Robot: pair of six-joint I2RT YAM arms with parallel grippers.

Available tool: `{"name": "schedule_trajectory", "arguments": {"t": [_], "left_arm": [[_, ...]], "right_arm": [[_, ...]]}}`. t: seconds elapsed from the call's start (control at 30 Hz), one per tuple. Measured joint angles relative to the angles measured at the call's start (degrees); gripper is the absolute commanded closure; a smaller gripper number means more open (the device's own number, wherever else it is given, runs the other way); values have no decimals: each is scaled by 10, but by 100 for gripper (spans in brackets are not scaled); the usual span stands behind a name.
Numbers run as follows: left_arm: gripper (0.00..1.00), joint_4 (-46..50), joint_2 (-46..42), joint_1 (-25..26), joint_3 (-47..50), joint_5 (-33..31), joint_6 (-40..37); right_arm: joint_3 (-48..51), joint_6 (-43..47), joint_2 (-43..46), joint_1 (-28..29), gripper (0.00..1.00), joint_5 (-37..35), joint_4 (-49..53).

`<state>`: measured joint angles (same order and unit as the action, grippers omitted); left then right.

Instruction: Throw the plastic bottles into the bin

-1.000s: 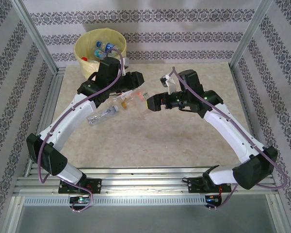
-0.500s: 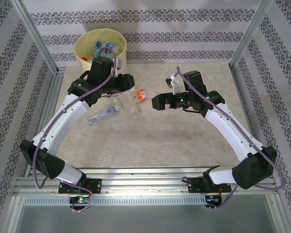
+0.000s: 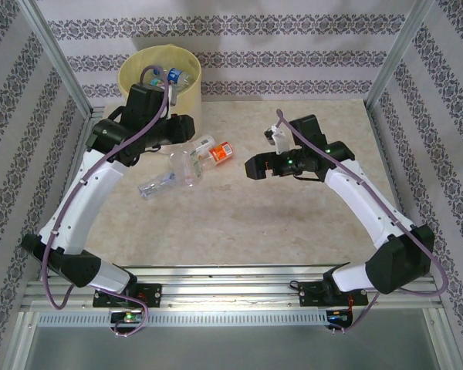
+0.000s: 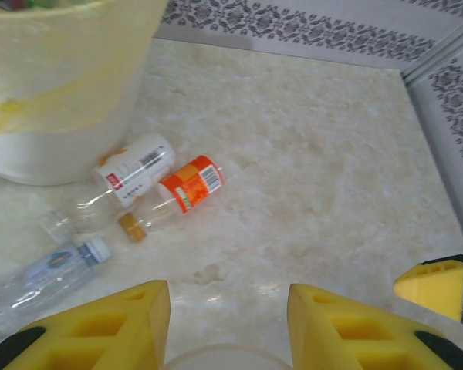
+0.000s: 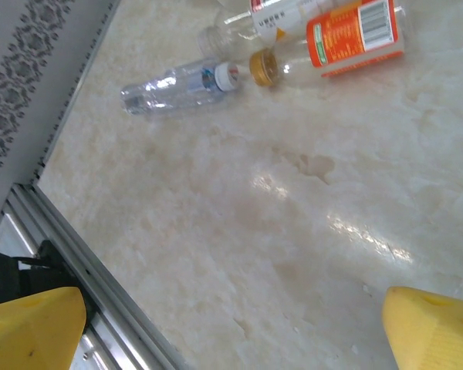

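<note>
- The worktop (image 3: 293, 223) is a marbled beige surface. Both arm bases are fixed at its 6 o'clock edge.
- The right gripper (image 5: 233, 327) hovers just to the 3 o'clock side of the worktop's centre and points toward 9 o'clock. Its jaws are spread wide, with nothing between the pads.
- The blue-label bottle (image 3: 156, 185) lies on its side on the worktop, at 8 o'clock of the other two loose bottles, near them but apart.
- The left gripper (image 4: 228, 324) is raised above the worktop at 10 o'clock from centre. Its jaws are drawn in and closed on a clear bottle (image 4: 208, 359), seen in the wrist view as a pale rounded edge between the yellow pads.
- The orange-label bottle (image 3: 222, 152) lies on its side with its amber cap toward 8 o'clock. It is at 9 o'clock of the right gripper, apart from it.
- The white-label bottle (image 3: 204, 144) lies on its side just beside the orange-label bottle, between it and the bin.
- The bin (image 3: 189, 91) stands upright at the 11 o'clock corner, with its yellow liner folded over the rim. A blue-capped bottle (image 3: 175, 77) lies inside, toward the 3 o'clock rim.
</note>
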<state>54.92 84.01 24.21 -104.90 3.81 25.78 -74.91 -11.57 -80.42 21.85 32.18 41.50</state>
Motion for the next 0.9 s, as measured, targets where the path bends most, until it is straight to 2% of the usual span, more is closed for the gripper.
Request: {"name": "schedule_trajectory", "arguments": {"t": [0.17, 0.5, 0.67, 0.9], "left_arm": [[100, 57, 3, 0, -61, -48, -24], [100, 136, 97, -15, -326, -129, -92], [100, 135, 149, -26, -411, -147, -121], [100, 49, 163, -45, -419, -166, -155]], "right_arm": [[-1, 16, -15, 0, 2, -4, 20], [-36, 47, -60, -4, 2, -19, 51], [-65, 48, -94, -11, 2, -28, 59], [-129, 58, -143, -15, 2, -34, 81]]}}
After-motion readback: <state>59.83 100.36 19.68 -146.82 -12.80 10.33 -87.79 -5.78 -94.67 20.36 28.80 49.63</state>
